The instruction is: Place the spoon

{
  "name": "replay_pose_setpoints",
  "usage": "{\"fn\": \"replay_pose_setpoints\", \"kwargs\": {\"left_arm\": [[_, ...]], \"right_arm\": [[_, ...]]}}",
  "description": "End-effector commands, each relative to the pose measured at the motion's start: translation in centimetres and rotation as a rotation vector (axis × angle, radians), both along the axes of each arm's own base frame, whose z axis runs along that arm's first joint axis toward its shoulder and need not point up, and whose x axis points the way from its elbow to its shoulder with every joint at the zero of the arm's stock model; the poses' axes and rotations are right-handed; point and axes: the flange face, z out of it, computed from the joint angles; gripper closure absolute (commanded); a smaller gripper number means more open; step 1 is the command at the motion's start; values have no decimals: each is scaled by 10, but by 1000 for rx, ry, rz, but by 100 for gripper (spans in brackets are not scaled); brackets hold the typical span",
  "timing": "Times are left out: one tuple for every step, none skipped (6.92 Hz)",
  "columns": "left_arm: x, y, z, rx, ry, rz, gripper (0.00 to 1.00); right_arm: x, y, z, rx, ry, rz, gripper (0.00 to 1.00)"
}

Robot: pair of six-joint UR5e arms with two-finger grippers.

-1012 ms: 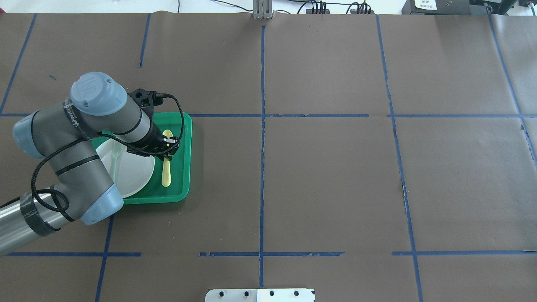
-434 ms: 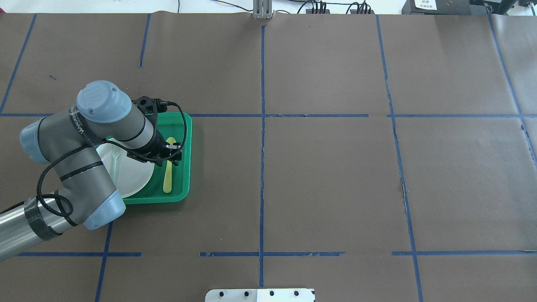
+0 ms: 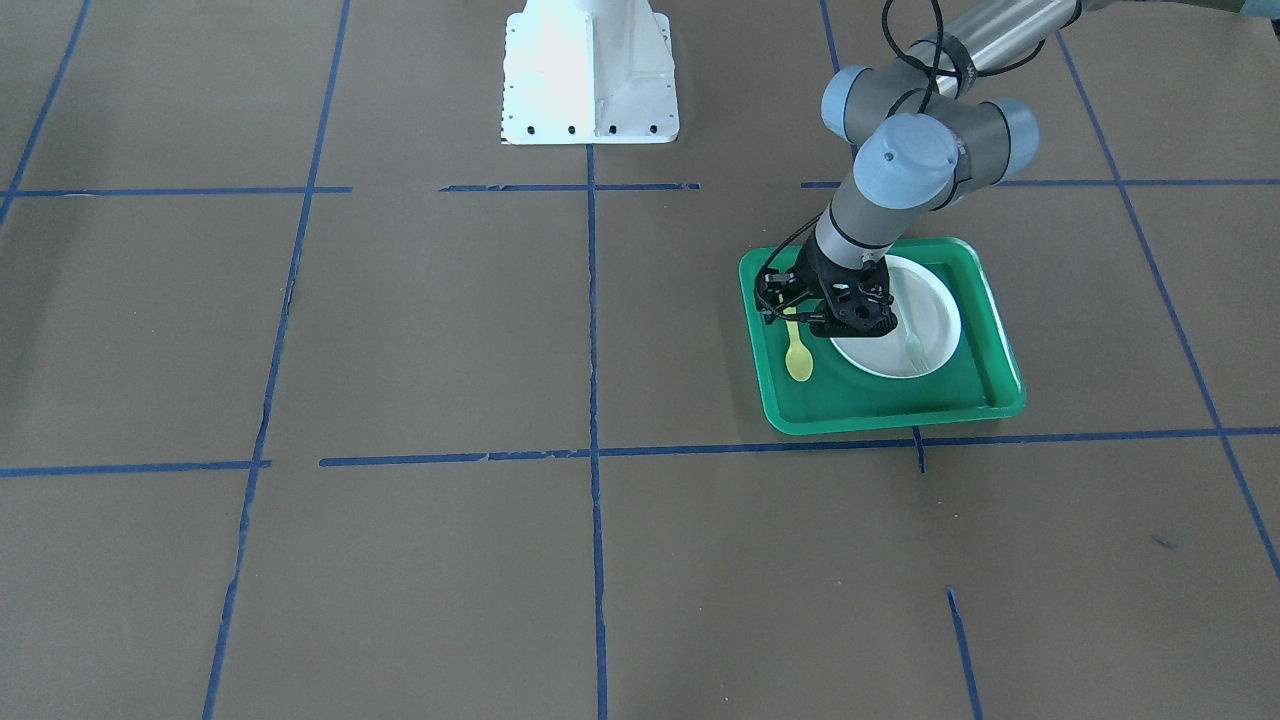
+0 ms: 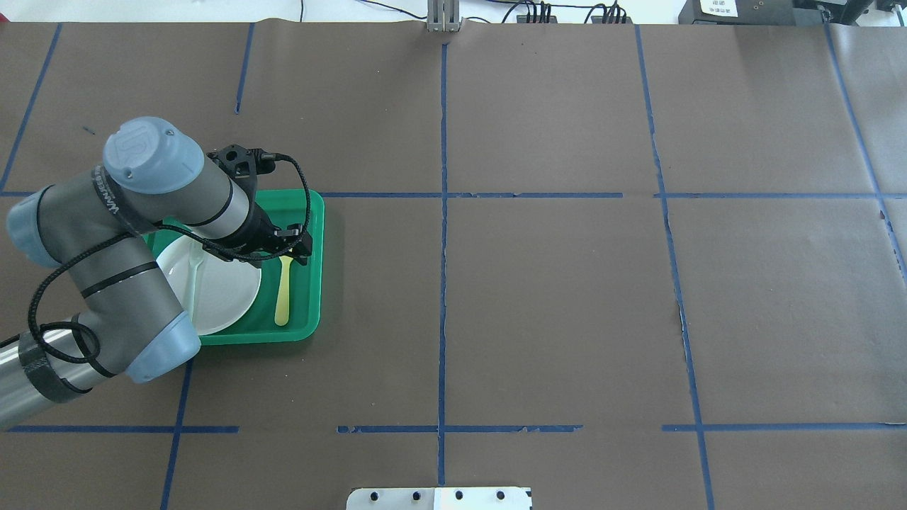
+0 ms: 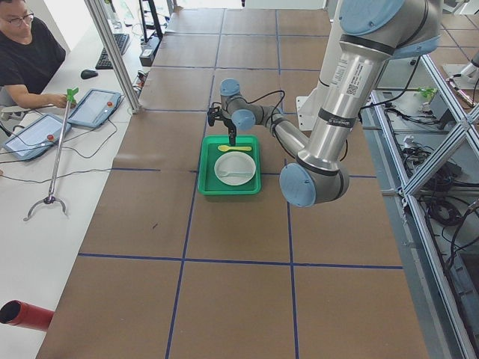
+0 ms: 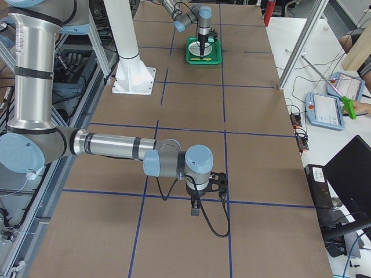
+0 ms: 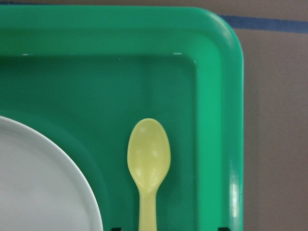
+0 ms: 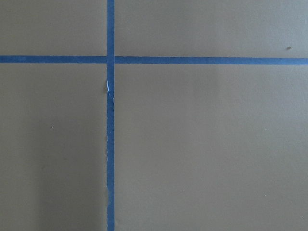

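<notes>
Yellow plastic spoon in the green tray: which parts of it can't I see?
Overhead view: the bowl of the yellow plastic spoon hides under the left gripper.
Left wrist view: its handle is cut off by the bottom edge.
Front-facing view: the gripper covers the handle's end.
Side views: too small for detail.

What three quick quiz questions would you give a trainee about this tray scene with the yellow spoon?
1. True or false: the spoon lies on the white plate.
2. Multiple choice: what rests on the white plate? A) a fork B) a knife C) a cup
3. Short answer: which arm's pincer hangs over the spoon?

Key:
1. False. It lies on the floor of the green tray, beside the plate.
2. A.
3. The left arm's, with its jaws spread either side of the handle.
</notes>
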Motion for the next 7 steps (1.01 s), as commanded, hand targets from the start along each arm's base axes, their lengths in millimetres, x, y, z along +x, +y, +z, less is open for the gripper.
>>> {"fn": "replay_pose_setpoints", "kwargs": {"left_arm": [[-68,-16,-40,11,5,-92,0],[-131,-42,-59,80,21,-166,0],[-160,-48,-52,151,-37,-120,0],[-197,-64,-42,221,-110,-75,0],[-224,-64,3,319,-185,49,0],[-269,-65,57,358,-212,149,0],[-324,-60,118,358,-212,223,0]], "right_arm": [[0,0,0,1,0,0,0],[0,0,0,-1,0,0,0],[0,0,0,-1,0,0,0],[0,0,0,1,0,0,0],[0,0,0,-1,0,0,0],[0,0,0,-1,0,0,0],[0,0,0,-1,0,0,0]]}}
